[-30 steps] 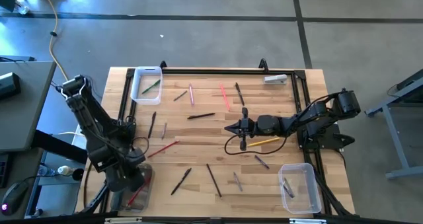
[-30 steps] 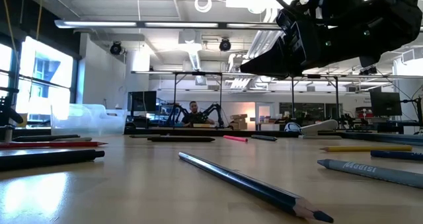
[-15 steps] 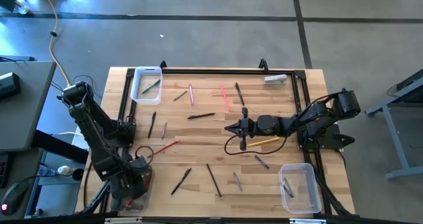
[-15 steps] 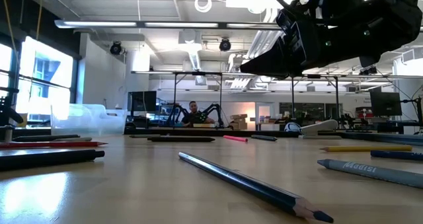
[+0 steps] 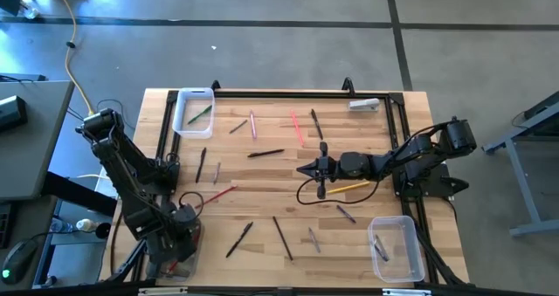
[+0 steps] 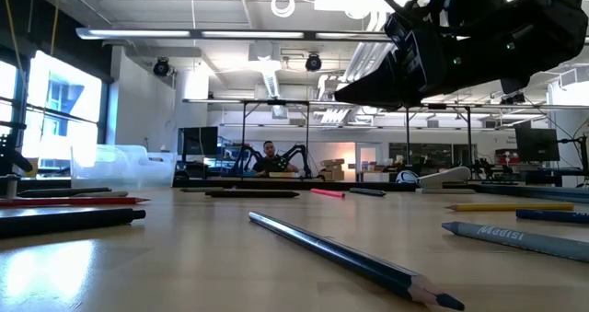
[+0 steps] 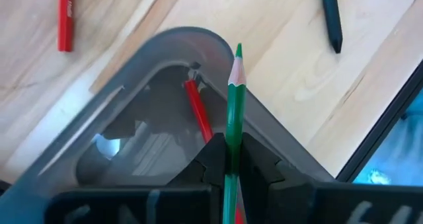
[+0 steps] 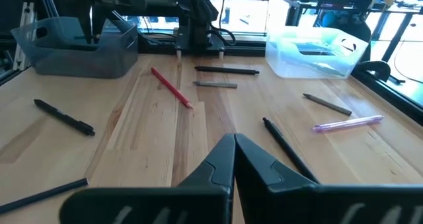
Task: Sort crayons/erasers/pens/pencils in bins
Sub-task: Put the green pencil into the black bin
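Here the left gripper [image 7: 232, 168] hangs over the grey-tinted bin [image 7: 142, 78] at the table's near left corner, its fingers pinched on a green pencil [image 7: 233, 112] whose tip points out over the bin's rim; a red stick [image 7: 197, 108] lies inside that bin. The right gripper [image 5: 307, 168] is closed on nothing and hovers over the middle of the table [image 5: 262, 178], just beside a yellow stick [image 5: 349, 188]. A white-rimmed bin [image 5: 191, 113] sits at the far left corner, a clear bin [image 5: 395, 248] at the near right, with other sticks scattered between them.
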Controlling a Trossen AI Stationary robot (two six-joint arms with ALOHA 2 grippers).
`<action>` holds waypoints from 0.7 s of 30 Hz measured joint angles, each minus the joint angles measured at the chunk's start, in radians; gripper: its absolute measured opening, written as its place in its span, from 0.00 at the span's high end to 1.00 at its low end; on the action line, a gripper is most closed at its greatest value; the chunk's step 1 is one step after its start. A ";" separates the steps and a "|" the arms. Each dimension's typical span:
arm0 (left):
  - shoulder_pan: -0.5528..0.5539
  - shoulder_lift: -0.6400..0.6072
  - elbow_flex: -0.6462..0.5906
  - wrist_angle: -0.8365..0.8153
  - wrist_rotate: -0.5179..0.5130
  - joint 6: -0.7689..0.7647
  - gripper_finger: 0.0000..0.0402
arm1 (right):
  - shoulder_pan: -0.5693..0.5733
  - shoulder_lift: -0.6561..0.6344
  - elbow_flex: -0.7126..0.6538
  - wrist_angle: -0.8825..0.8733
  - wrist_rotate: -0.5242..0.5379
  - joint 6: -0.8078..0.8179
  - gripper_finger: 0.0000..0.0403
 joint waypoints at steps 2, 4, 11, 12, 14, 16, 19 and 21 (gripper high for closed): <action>0.000 0.000 0.000 -0.005 -0.001 0.000 0.98 | 0.000 0.000 0.000 -0.003 0.000 0.000 1.00; 0.000 0.000 0.000 -0.010 0.003 0.000 0.98 | 0.000 0.000 0.000 -0.003 0.000 0.000 1.00; 0.000 0.021 0.000 -0.012 0.017 -0.002 0.98 | 0.000 0.000 0.000 -0.003 0.000 -0.011 1.00; 0.000 0.028 0.000 -0.012 0.024 -0.002 0.98 | 0.000 0.000 0.000 -0.003 0.000 -0.011 1.00; 0.000 0.044 0.000 -0.010 0.046 -0.002 0.98 | 0.000 0.000 0.000 -0.003 0.000 -0.011 1.00; 0.000 0.061 0.000 -0.005 0.065 -0.003 0.98 | 0.000 0.000 0.000 -0.008 0.000 -0.011 1.00; 0.000 0.076 0.000 0.004 0.073 -0.002 0.98 | 0.000 0.000 0.000 -0.013 0.000 -0.011 1.00; 0.003 0.084 0.000 0.005 0.075 -0.002 0.98 | 0.000 0.000 0.000 -0.013 0.000 -0.017 1.00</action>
